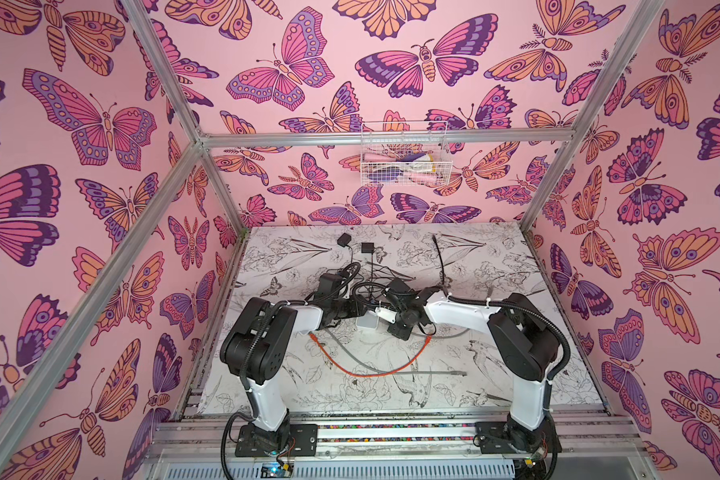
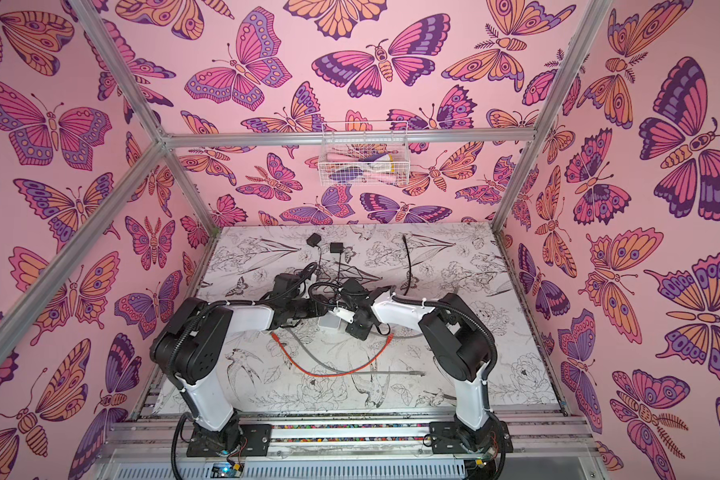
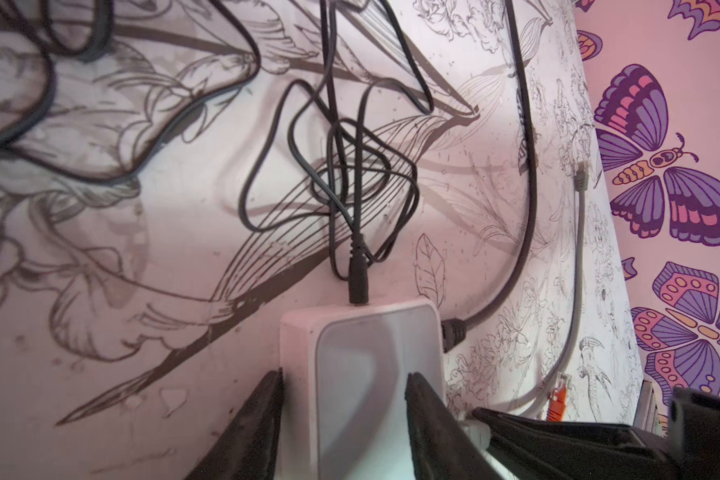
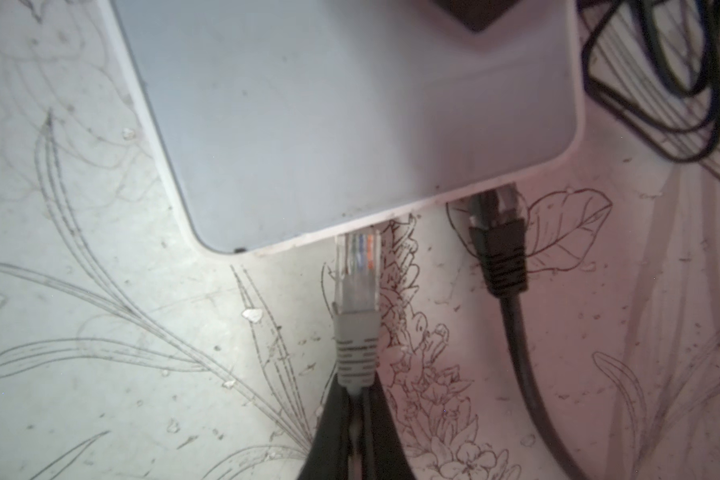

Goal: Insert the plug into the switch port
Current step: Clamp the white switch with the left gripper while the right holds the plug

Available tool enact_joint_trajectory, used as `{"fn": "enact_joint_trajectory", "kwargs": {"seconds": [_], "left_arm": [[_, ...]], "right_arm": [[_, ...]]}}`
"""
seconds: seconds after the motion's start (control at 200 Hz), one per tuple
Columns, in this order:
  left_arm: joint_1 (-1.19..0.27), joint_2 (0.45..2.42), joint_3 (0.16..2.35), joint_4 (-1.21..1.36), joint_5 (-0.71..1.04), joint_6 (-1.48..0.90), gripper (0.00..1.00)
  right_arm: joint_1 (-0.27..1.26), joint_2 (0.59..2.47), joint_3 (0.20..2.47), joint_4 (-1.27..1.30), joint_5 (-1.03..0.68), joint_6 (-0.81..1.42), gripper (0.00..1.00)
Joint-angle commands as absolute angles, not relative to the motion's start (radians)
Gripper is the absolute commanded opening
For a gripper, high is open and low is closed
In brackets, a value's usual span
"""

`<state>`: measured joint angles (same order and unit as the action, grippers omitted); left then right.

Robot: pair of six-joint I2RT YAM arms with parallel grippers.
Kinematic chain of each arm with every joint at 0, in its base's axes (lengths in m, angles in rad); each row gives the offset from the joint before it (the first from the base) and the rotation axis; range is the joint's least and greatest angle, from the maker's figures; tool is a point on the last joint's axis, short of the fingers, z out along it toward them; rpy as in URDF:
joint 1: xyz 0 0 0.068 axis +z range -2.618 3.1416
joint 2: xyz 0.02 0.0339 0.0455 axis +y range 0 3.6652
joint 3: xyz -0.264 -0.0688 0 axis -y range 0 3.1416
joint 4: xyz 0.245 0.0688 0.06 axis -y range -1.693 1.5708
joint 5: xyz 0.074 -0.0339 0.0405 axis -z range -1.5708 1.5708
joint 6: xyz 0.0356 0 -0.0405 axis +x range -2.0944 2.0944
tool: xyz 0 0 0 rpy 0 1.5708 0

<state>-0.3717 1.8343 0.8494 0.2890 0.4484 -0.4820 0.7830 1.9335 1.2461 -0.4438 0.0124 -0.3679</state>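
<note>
Plug (image 4: 356, 270), clamped at its grey boot by the tightly closed right pincer (image 4: 356, 388), with its clear tip meeting the edge of the switch (image 4: 350, 104) near the middle of the desk (image 4: 100, 332). Just beside it, a black cable (image 4: 501, 257) is already seated. The left pincer (image 3: 344, 386) straddles the switch, half spread; whether it grips is unclear. Bare desk toward the near edge is crossed by an orange cable (image 1: 375, 370). The switch's rim hides how deep the tip sits.

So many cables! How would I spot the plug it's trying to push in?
On the flower-print table, find the white box. At its edge, the right gripper pinches a grey cable ending in a clear plug. Its neighbour, the black plug, already sits in a port.
</note>
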Motion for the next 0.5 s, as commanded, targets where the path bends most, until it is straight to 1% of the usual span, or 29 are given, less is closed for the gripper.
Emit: {"fn": "enact_joint_trajectory", "kwargs": {"seconds": [0.0, 0.08, 0.17, 0.281, 0.496], "left_arm": [[-0.388, 1.871, 0.892, 0.275, 0.482, -0.447, 0.5], [-0.389, 1.888, 0.915, 0.27, 0.492, -0.446, 0.49], [-0.388, 1.889, 0.919, 0.26, 0.493, -0.446, 0.48], [-0.385, 1.858, 0.89, 0.252, 0.464, -0.435, 0.48], [-0.365, 1.8, 0.825, 0.25, 0.448, -0.414, 0.5]], "right_arm": [[0.793, 1.921, 1.255, -0.453, -0.038, -0.385, 0.0], [0.795, 1.916, 1.249, -0.443, -0.037, -0.379, 0.0], [0.793, 1.913, 1.244, -0.443, 0.002, -0.374, 0.0], [0.783, 1.906, 1.235, -0.449, 0.052, -0.358, 0.0], [0.772, 1.889, 1.225, -0.451, 0.064, -0.348, 0.0]]}}
